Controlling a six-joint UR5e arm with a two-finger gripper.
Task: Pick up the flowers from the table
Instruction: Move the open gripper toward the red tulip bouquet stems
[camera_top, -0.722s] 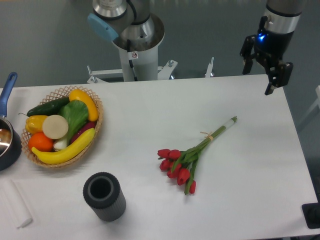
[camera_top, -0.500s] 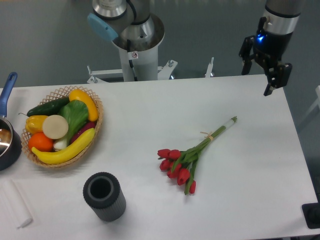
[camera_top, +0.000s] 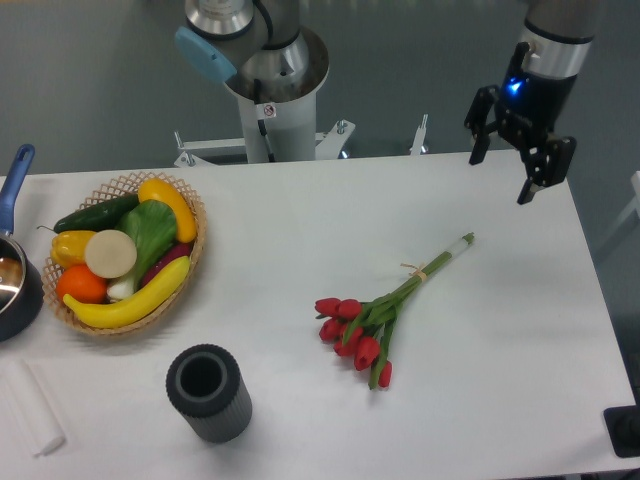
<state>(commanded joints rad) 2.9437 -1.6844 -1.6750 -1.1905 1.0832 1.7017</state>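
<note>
The arm is cut off by the top edge of the frame at the upper right, so only its last part and the gripper (camera_top: 506, 168) are visible; the two dark fingers are spread apart and hold nothing, and a small blue light shines on the body above them. The gripper hangs over the far right edge of the table (camera_top: 300, 230), well apart from the flowers (camera_top: 385, 310). The flowers lie flat on the table right of centre, red heads toward the lower left, green stems running to the upper right, tied with pale string, with a white end. At the left edge a pot (camera_top: 12, 270) with a blue handle is only partly in the frame, and its content is hard to make out. A white object (camera_top: 30, 405) in the lower left corner is too faint against the white surface to identify. A dark thing (camera_top: 624, 430) at the lower right corner is cut off too. A basket (camera_top: 125, 250) of fruit and vegetables stands at the left, and a dark cylinder (camera_top: 208, 392) stands below it, open on top. The table is white and smooth, and behind it stand the robot base (camera_top: 270, 90) and a grey floor.
</note>
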